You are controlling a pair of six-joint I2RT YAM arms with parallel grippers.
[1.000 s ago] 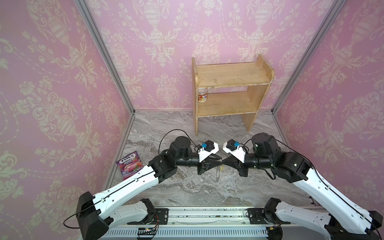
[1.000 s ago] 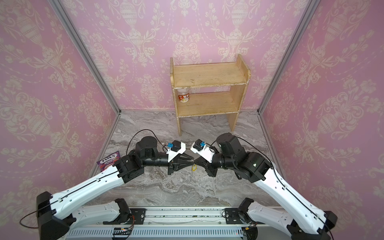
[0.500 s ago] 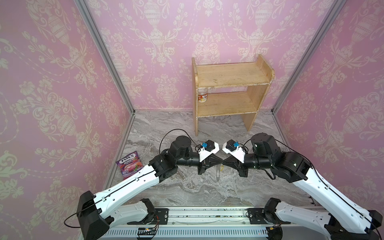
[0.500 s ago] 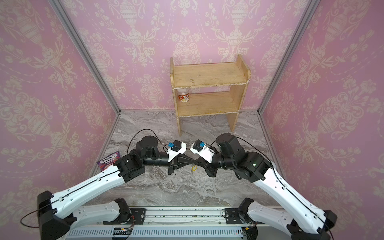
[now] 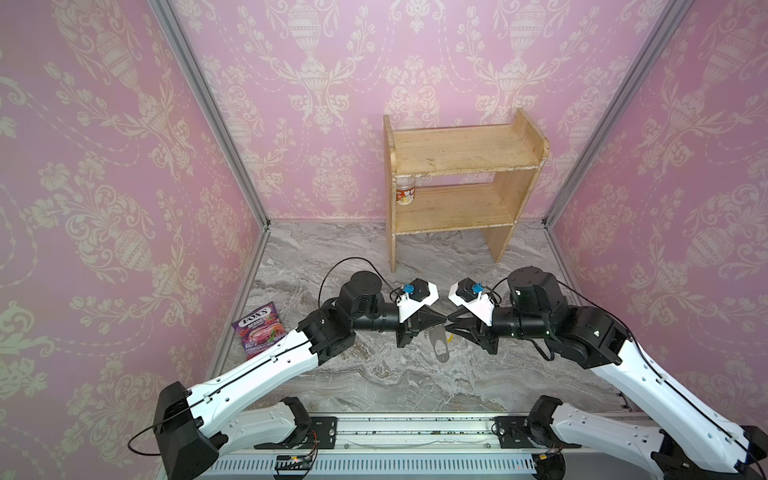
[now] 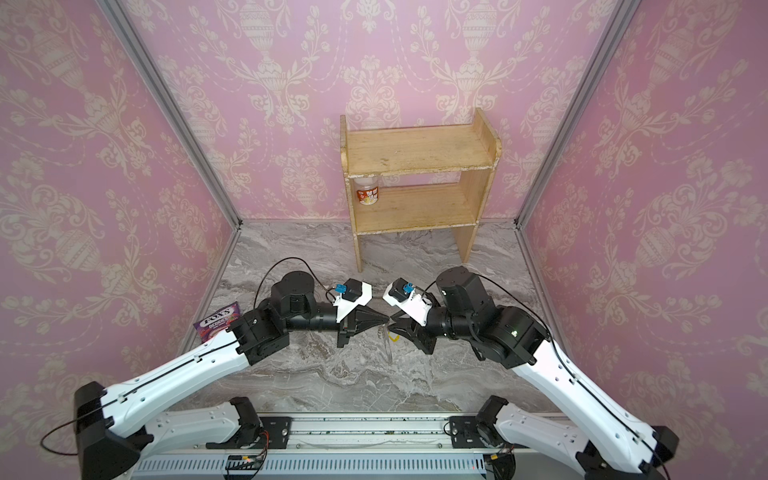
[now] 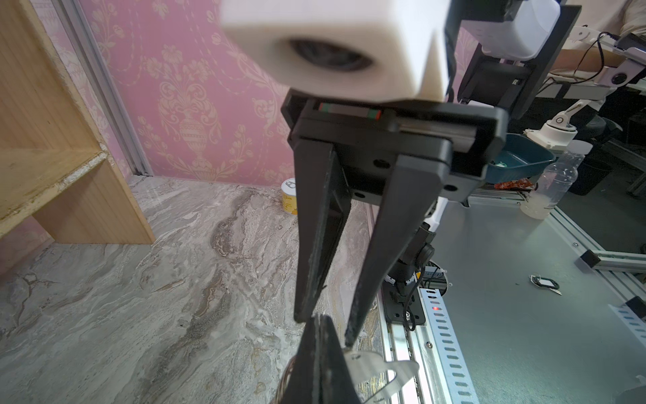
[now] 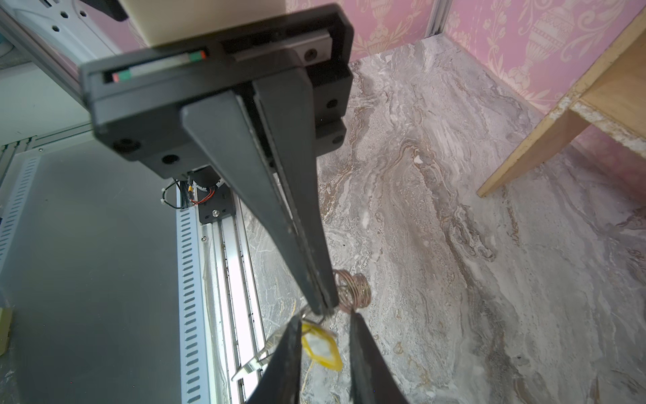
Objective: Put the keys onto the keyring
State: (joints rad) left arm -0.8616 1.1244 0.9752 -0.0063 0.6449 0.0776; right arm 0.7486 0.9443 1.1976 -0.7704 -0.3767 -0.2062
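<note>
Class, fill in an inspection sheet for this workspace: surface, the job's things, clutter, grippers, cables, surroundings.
Surface: grey marble-pattern tabletop.
Job's things: keyring hangs above the tabletop; yellow key tag dangles beside it.
Clutter: candy packet near the left wall; jar on wooden shelf.
Grippers: left gripper shut on the keyring's rings; right gripper open, facing it tip to tip.
Cables: black cable loops above the left wrist.
Surroundings: pink patterned walls.

A: Top pair?
B: Mounted high above the arm bases, tilted down, wide. Nearly identical framing of marble floor [image 5: 374,374] and wooden shelf [image 5: 461,153].
A: Wrists?
B: Very close, looking out past left gripper [image 7: 320,328] and right gripper [image 8: 325,316], facing each other. Shared with top: floor, shelf leg.
</note>
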